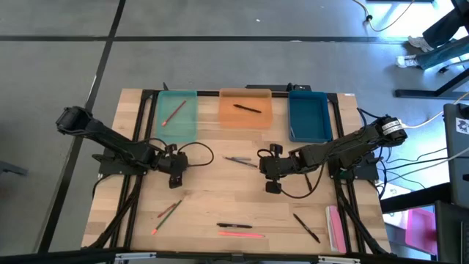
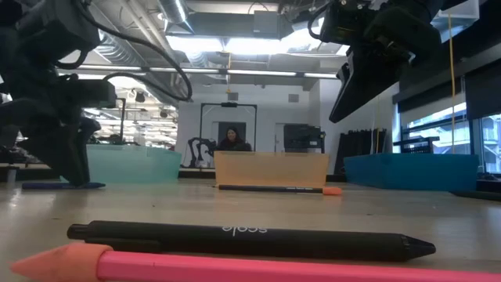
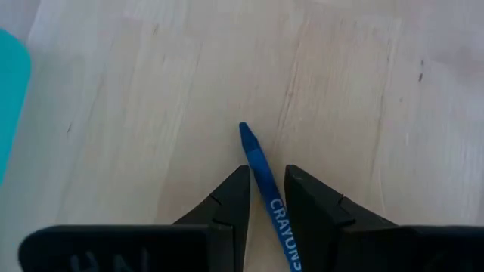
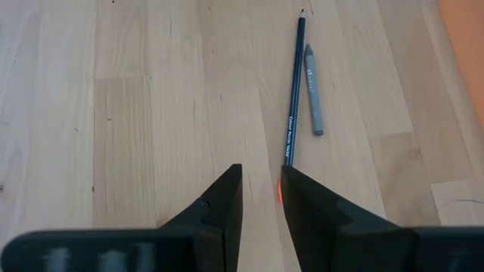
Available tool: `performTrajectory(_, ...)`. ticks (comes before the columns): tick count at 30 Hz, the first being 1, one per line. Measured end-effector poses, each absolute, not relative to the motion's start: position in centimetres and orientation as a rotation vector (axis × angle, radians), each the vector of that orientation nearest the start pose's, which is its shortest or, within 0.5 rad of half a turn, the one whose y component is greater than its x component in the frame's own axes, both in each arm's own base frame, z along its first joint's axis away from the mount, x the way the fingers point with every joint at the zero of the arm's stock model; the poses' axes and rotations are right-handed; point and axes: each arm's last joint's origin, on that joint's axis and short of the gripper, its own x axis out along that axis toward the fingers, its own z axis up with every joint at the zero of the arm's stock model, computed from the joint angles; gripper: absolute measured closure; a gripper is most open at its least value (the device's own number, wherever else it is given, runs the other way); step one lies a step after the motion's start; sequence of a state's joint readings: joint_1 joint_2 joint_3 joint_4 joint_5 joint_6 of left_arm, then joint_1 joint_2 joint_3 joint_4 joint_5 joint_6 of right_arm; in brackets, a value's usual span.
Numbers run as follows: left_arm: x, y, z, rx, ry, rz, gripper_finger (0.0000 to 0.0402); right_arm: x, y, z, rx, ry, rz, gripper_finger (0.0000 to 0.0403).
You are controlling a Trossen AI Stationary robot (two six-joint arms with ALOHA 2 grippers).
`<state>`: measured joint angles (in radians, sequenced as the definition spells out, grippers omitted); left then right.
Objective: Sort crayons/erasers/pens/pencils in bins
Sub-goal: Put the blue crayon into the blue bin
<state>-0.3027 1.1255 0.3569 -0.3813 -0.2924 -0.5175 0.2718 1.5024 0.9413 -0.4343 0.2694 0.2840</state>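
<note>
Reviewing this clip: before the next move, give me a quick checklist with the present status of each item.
1. Left tool straddles the blue crayon: ok.
2. Crayon gripped: not yet; the fingers look slightly apart.
3. Right tool lined up behind the dark blue pencil: ok, nothing held.
4. Grey crayon beside that pencil may get nudged: not ok.
5. Teal bin has room: ok.
6. Blue bin holds nothing: ok.

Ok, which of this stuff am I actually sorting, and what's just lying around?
For the job:
- teal bin, orange bin, blue bin
- blue crayon
- dark pencil, grey crayon
- black pen, pink pencil

Just there:
- person behind the table
- pink strip at the table edge; cannot tell what it is
</note>
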Motion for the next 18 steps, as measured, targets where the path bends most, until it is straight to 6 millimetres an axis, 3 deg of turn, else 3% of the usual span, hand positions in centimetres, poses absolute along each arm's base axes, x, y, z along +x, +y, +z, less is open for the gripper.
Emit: performTrajectory(18, 15.27, -3.90, 12.09, -0.248, 1.063, 0.352, 0.0324, 28.50, 7.13, 20.71, -0.003, 0.944, -0.133, 0.0306)
